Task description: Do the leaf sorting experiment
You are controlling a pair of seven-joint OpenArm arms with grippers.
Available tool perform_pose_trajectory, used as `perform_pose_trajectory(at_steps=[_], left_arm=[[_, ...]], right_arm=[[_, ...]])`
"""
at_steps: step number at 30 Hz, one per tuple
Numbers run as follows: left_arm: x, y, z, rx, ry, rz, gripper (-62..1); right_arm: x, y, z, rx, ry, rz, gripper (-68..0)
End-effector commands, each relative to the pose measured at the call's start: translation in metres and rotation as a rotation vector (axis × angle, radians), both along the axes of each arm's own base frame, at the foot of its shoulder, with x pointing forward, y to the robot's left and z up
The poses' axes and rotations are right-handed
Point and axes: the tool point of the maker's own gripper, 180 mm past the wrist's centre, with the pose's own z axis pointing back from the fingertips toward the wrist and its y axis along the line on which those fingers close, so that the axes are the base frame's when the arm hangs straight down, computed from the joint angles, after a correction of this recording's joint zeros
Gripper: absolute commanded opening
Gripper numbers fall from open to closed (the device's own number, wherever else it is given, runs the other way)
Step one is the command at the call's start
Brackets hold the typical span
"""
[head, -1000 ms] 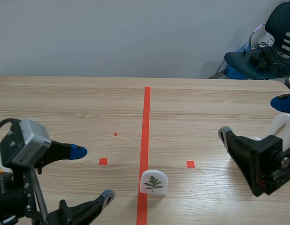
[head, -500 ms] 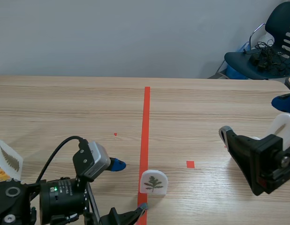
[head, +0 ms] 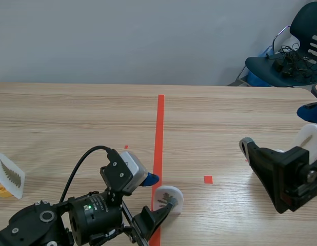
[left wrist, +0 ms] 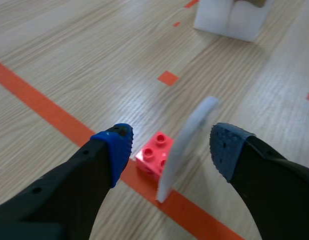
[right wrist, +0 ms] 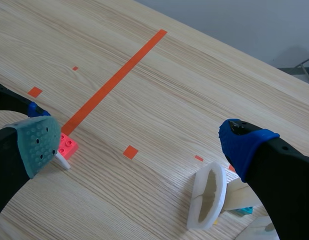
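At seven o'clock in the scene view, the left arm (head: 92,220) is matt black with round joint housings. It has a small green light (head: 88,207), a silver-grey camera block (head: 129,169) at the wrist and a black cable (head: 79,171) looping off toward nine o'clock. The left end effector (left wrist: 172,150) has thick black fingers with dotted blue pads (left wrist: 117,147). The right arm (head: 292,179), at four o'clock, is black and blocky, and the right end effector (right wrist: 140,142) has one grey-green pad and one blue.

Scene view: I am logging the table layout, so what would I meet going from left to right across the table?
leaf card at the left edge → white card at the middle → right end effector
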Motion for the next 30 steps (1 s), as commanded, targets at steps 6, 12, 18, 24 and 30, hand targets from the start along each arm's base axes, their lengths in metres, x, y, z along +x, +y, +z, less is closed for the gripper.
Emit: perform_pose_trajectory(at_steps=[6,12,18,24,30], left_arm=[[0.007,-0.001,0.009,-0.028,-0.025,0.012,-43.4],[0.007,0.0,0.009,-0.032,-0.026,0.014,-44.4],[0.007,-0.001,0.012,-0.047,-0.034,0.012,-57.5],[0.009,0.003,0.02,-0.048,-0.055,0.014,-57.5],[0.018,0.04,0.063,-0.085,-0.09,0.121,-57.5]], right_arm=[[0.004,0.0,0.007,0.009,-0.03,-0.001,0.4],[0.004,0.0,0.007,0.009,-0.03,-0.001,0.4],[0.004,0.0,0.007,0.009,-0.03,-0.001,0.4],[0.004,0.0,0.007,0.009,-0.03,-0.001,0.4],[0.004,0.0,0.007,0.009,-0.03,-0.001,0.4]])
